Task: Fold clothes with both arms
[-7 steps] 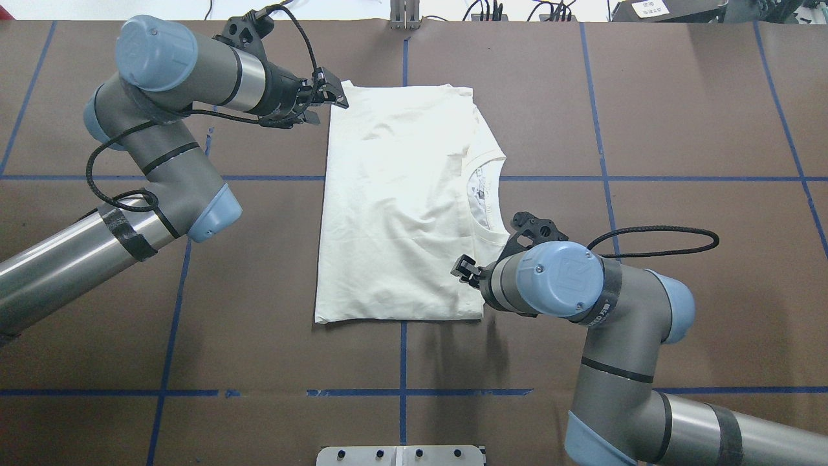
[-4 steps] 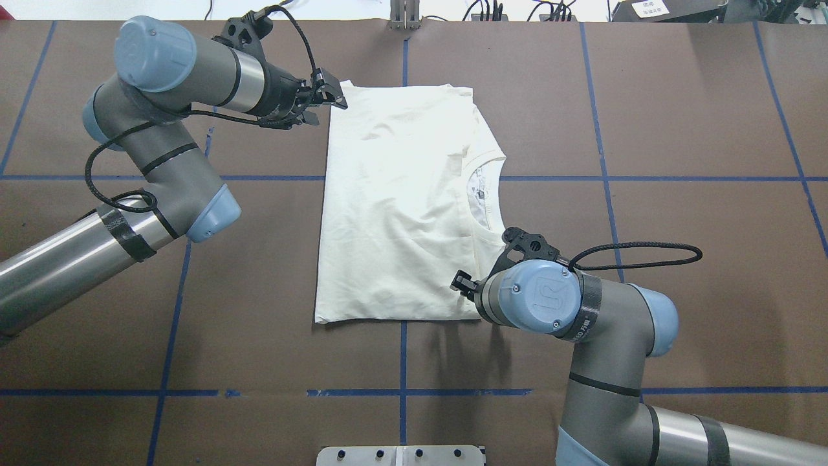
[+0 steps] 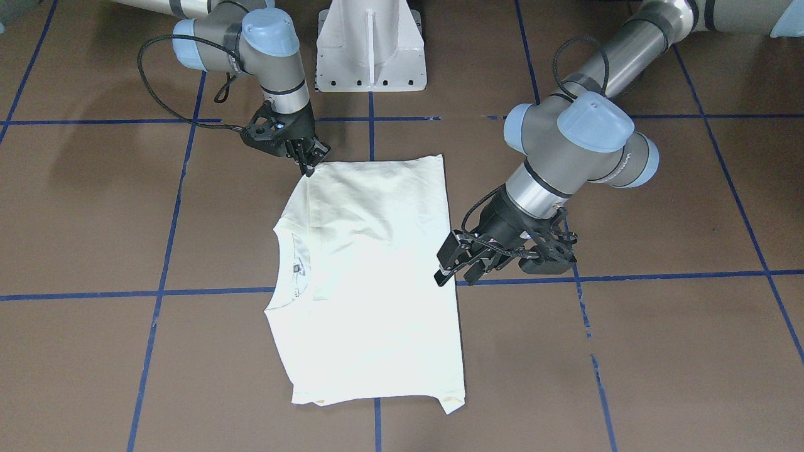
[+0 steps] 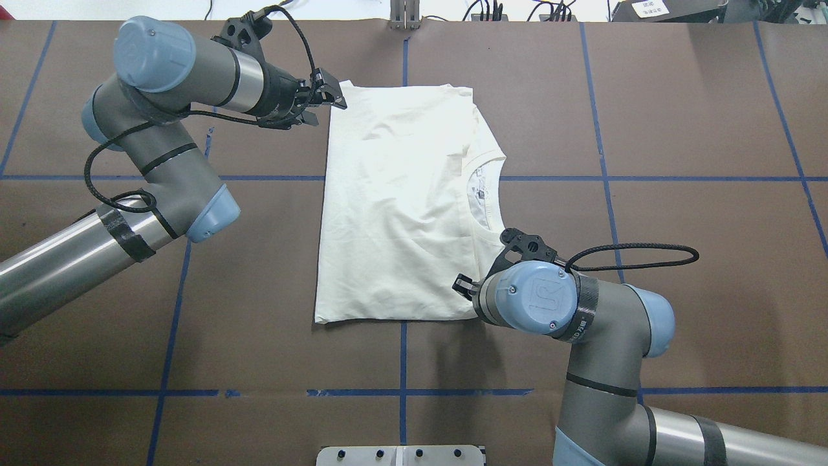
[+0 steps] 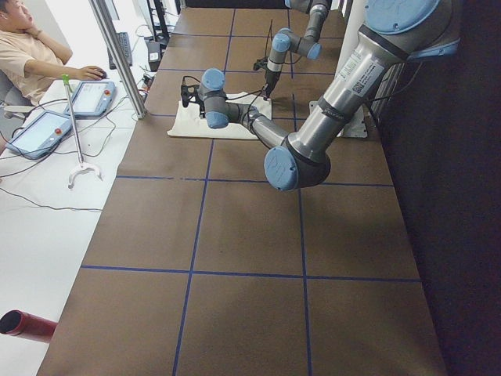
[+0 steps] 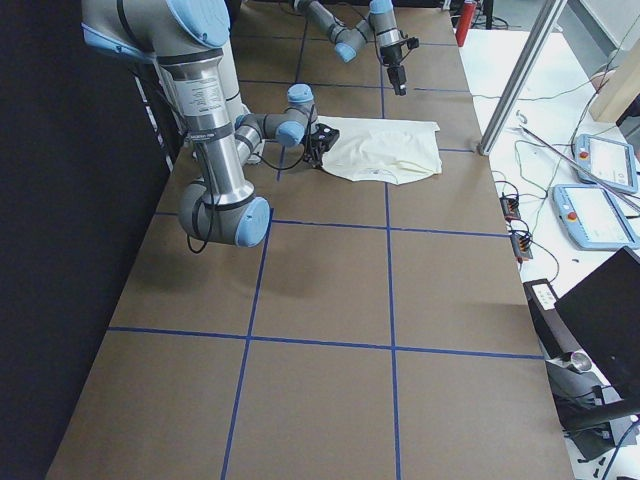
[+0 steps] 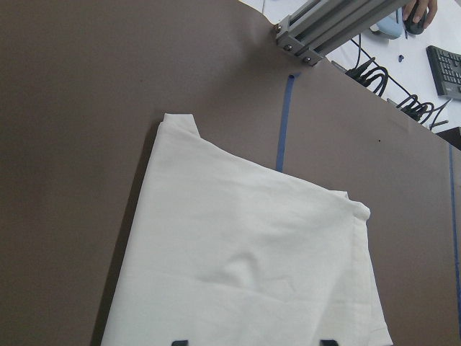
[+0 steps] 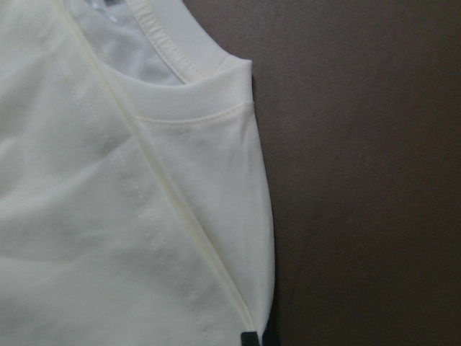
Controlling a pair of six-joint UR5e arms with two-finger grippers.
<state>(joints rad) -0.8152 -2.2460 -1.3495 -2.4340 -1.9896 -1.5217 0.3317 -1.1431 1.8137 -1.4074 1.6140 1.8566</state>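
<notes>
The cream T-shirt point(image 4: 401, 207) lies flat and folded into a rectangle, with its collar point(image 4: 495, 194) to the right. A small grey print shows near the collar. It also shows in the front view point(image 3: 370, 270). My left gripper point(image 4: 326, 102) is open and empty beside the shirt's far-left corner. In the left wrist view point(image 7: 252, 342) the tips stand wide apart above the cloth point(image 7: 245, 252). My right gripper point(image 4: 460, 285) points down with its fingers together at the shirt's near-right corner point(image 3: 309, 166). The right wrist view shows its tips point(image 8: 258, 339) at the shirt's folded edge point(image 8: 108, 216). The cloth is not lifted.
The brown table point(image 4: 679, 116) carries a grid of blue tape lines. The white pedestal base point(image 3: 370, 50) stands at the robot's side. An aluminium post point(image 4: 404, 16) is at the far edge. An operator point(image 5: 23, 55) sits beyond it, with teach pendants point(image 6: 600, 160) nearby.
My right arm has moved along the shirt's right edge toward the robot, bringing its gripper to the near-right corner. My left gripper has stayed almost still.
</notes>
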